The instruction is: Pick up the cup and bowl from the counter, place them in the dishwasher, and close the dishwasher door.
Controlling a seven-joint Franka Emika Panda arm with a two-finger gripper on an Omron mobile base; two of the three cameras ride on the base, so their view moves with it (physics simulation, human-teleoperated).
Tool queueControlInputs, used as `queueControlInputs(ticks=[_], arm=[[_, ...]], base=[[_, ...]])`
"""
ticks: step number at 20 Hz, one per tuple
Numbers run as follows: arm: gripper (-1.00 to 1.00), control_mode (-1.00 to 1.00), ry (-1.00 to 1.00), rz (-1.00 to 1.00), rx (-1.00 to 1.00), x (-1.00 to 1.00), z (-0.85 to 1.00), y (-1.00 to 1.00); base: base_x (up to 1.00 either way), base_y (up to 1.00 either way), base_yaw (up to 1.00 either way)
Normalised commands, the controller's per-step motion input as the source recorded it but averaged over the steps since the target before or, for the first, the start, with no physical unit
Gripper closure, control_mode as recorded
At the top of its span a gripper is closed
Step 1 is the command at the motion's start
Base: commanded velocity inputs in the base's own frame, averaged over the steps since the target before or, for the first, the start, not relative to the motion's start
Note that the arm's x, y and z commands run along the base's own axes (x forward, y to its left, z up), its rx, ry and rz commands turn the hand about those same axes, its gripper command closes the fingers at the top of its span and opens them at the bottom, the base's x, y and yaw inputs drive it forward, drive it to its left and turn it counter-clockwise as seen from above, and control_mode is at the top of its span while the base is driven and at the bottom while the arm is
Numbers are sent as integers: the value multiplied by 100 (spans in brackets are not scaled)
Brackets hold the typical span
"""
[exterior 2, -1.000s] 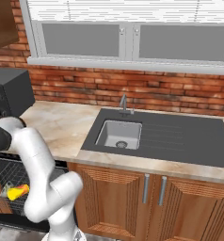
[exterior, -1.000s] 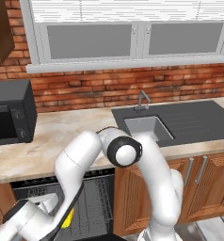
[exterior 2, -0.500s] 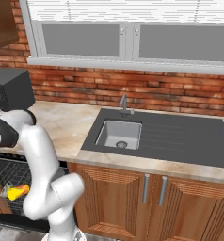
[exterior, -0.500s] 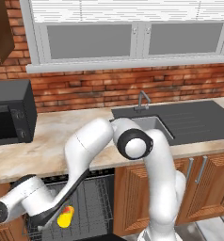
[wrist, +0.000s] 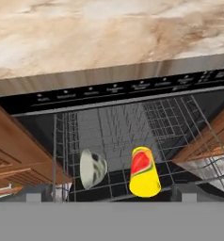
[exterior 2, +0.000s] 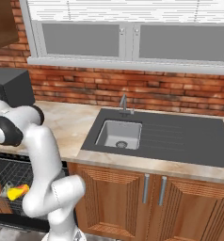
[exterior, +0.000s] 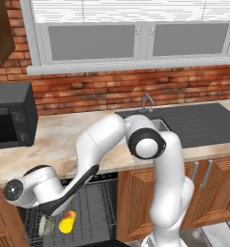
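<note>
We see the dishwasher (wrist: 118,141) open under the counter (wrist: 109,37), its grey wire rack (wrist: 132,127) exposed between the wooden cabinets (wrist: 20,150). In the hand view, 2 items lie in the rack: the cup (wrist: 144,172), on its side with the red-orange mark facing up, and the bowl (wrist: 92,168), tipped on its edge just left of the cup. The 2 are close but apart. The left base view shows the same pair low in the rack, cup (exterior: 67,222) to the right of the bowl (exterior: 46,225). In the right base view the cup (exterior 2: 18,191) lies in the rack at the far left, with the bowl (exterior 2: 7,187) partly hidden behind it.

The arm reaches down and left from the base, its wrist in front of the dishwasher opening in the left base view. We cannot tell how wide the gripper stands; its fingertips are not clear in any view. It holds nothing that we can see.

The sink (exterior 2: 118,134) sits in the dark drainboard (exterior 2: 189,136), well right of the dishwasher. The microwave (exterior: 10,116) stands on the counter at left.
</note>
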Motion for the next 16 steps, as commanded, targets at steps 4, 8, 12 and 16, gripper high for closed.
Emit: queueControlInputs(ticks=[4, 8, 12, 16], arm=[[-100, -100, 20, 0, 13, 2, -9, 7], [-100, -100, 15, 3, -11, 0, -5, 54], [-100, -100, 14, 14, -33, 0, 0, 73], [-100, -100, 19, 22, -45, -6, 0, 86]], base=[[0, 0, 0], [0, 0, 0], [0, 0, 0], [0, 0, 0]])
